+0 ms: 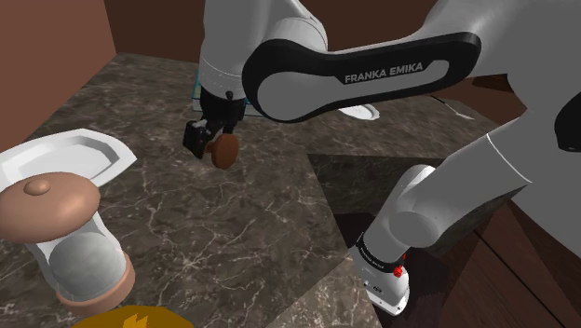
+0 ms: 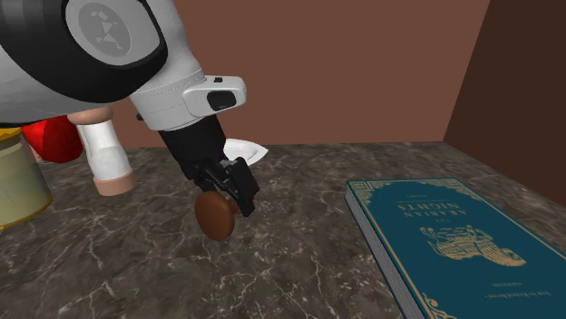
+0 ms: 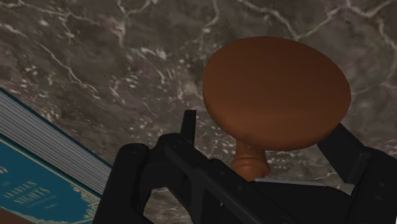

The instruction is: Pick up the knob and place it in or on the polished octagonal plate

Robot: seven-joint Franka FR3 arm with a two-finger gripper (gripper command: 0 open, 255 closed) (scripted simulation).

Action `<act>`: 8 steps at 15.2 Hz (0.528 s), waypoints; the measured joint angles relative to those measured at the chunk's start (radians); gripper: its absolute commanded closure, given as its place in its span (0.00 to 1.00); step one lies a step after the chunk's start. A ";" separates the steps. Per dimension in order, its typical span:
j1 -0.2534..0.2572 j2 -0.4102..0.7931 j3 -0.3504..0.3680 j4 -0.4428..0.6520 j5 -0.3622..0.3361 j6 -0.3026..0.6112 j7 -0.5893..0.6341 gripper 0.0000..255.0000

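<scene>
Two jaws clasp knob (image 1: pixel 223 152); arm (image 1: pixel 382 75) reads "FRANKA EMIKA".

a dark stone table top (image 1: pixel 233 242) with white veins holds a blue-green book (image 2: pixel 453 240) lying flat. a see-through jar (image 1: pixel 79 252) with a brown lid stands well apart from it, near something yellow (image 1: pixel 130 319). brown walls (image 2: pixel 345 63) stand behind.
</scene>
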 measured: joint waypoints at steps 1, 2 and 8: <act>0.000 0.001 0.000 -0.002 -0.001 0.003 0.000 0.00; -0.001 0.002 0.000 -0.002 -0.001 0.004 0.000 0.00; -0.001 0.002 0.000 -0.002 -0.002 0.006 0.000 1.00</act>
